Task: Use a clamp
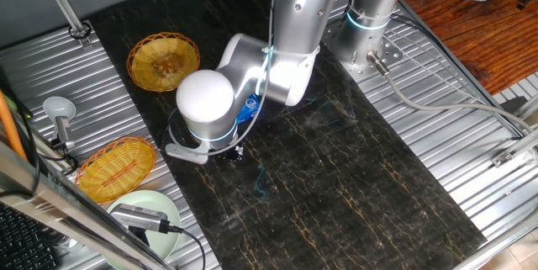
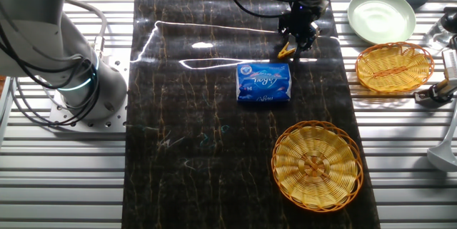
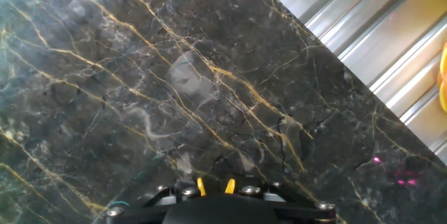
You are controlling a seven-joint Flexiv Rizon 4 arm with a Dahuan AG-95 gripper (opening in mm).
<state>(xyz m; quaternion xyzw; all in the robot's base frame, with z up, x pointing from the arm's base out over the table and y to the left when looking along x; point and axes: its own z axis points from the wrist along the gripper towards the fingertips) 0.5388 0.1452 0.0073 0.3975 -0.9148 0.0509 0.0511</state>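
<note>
The clamp is a tiny yellow-orange clip held in my gripper, just beyond the far right corner of the blue-and-white packet on the dark marble mat. In the hand view, two yellow legs of the clamp stick out between the jaws of my gripper, with only bare mat ahead of them. In one fixed view the arm hides the gripper and the clamp, and only a corner of the packet shows.
A round wicker basket sits near the packet on the mat. A second basket and a pale green plate lie on the metal slats to the right. The robot base stands at the left.
</note>
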